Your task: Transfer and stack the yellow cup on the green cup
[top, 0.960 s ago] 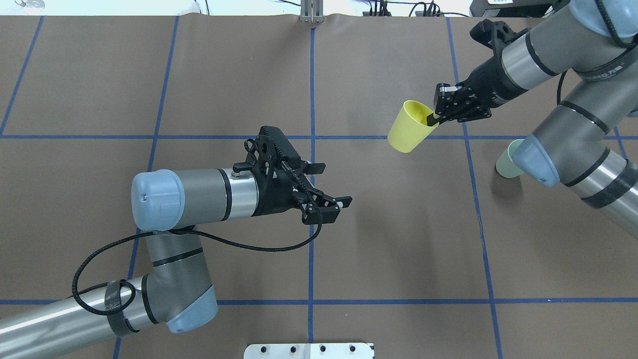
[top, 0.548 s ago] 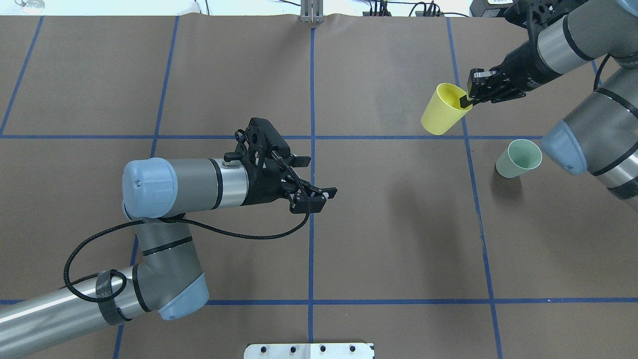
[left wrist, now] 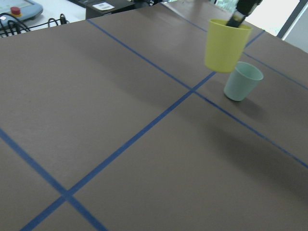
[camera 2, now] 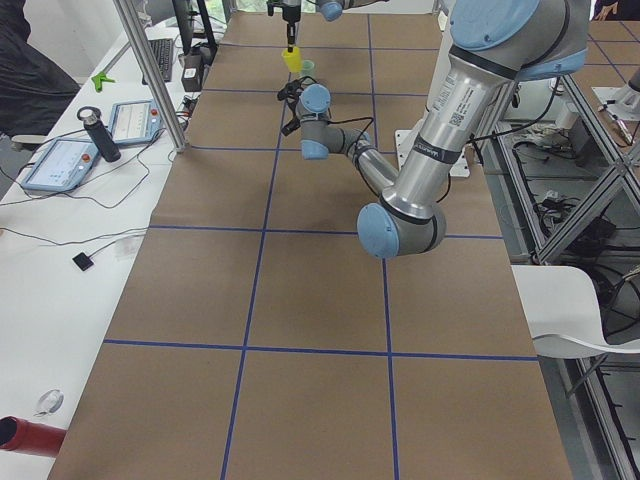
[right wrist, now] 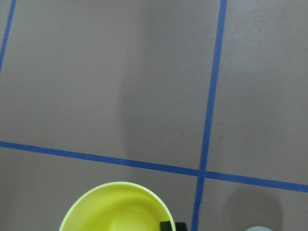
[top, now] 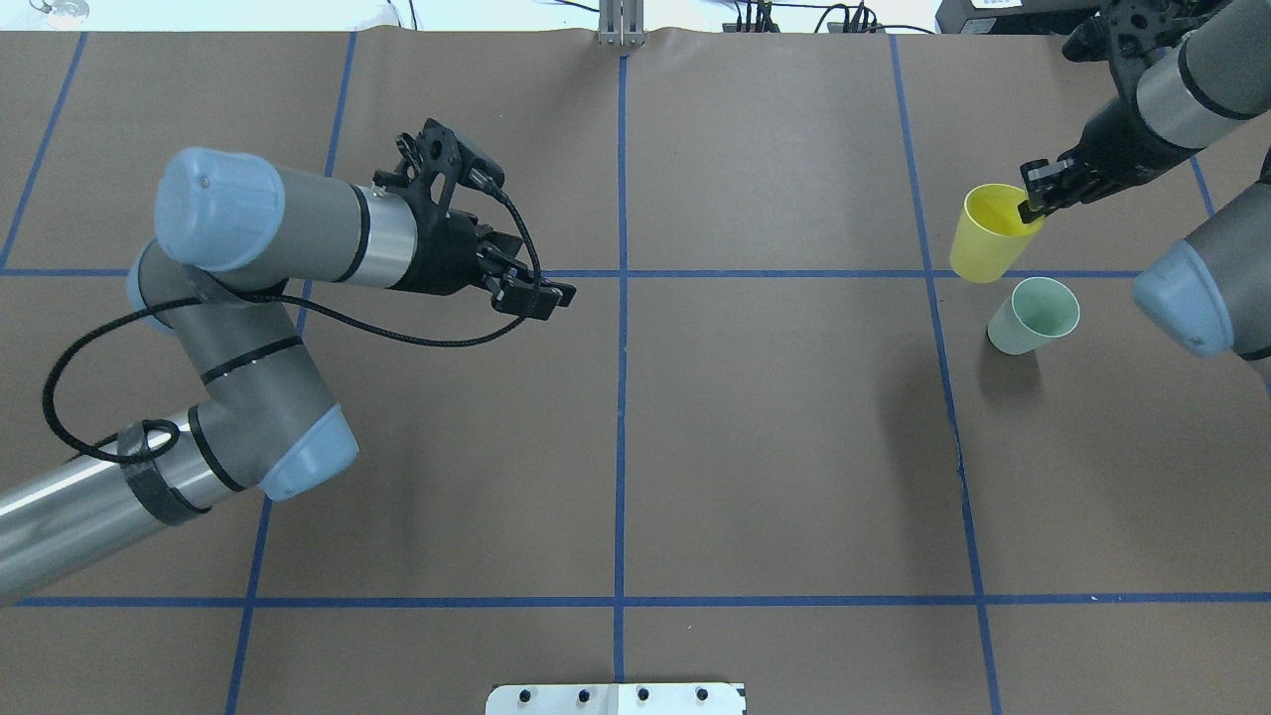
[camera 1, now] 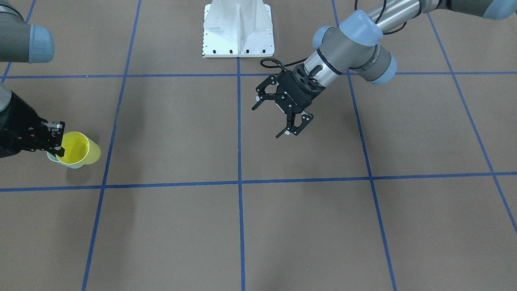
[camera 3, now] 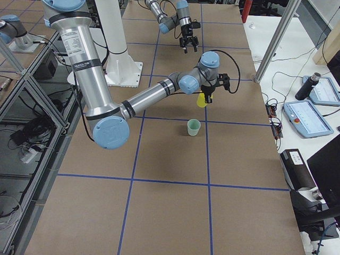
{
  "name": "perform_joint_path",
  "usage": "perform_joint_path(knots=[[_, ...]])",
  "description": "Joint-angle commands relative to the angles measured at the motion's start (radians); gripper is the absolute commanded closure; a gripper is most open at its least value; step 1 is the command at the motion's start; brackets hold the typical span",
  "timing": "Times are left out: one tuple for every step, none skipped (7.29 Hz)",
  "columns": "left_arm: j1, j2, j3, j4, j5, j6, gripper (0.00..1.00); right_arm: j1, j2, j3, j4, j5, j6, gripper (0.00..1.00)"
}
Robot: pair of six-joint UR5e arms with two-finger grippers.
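Right now the right pincer (top: 1031, 206) is clenched on the rim of the yellow cup (top: 988, 236), one finger inside the mouth and one outside. It holds the cup in the air near the far right corner of the surface (top: 794, 447). The green cup (top: 1033, 318) stands upright, mouth up, by the right edge, a little nearer the robot than the yellow one. The two are apart, with the yellow cup clearly higher (the right-side view shows this best). The left pincer (camera 1: 271, 120) hangs released over the middle of the surface, well away from both cups.

The step in hand looks like the final alignment before nesting. To do it well:

- Carry the yellow cup toward the robot until its base sits squarely over the green mouth.
- Judge the centring from two views — one alone misleads here.
- Bring the cup's axis to vertical, since a one-sided rim grip lets it lean.
- Lower it straight and slowly. The green cup is probably light, and a base catching its rim could tip it.
- Let go only once the cup has seated.
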Motion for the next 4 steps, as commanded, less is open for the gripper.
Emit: perform_joint_path(knots=[[-0.183,0.012,0.004,0.193,-0.242,0.008,0.00,0.047,-0.077,0.030,-0.050,-0.013,-0.157,1.00],[-0.252,0.038,0.013,0.271,-0.298,0.008,0.00,0.049,-0.091,0.040,-0.045,-0.013,-0.161,1.00],[-0.318,0.044,0.026,0.305,-0.314,0.047,0.00,0.050,-0.100,0.050,-0.042,-0.014,-0.161,1.00],[-0.359,0.088,0.020,0.328,-0.317,0.133,0.00,0.052,-0.105,0.056,-0.041,-0.014,-0.159,1.00]])
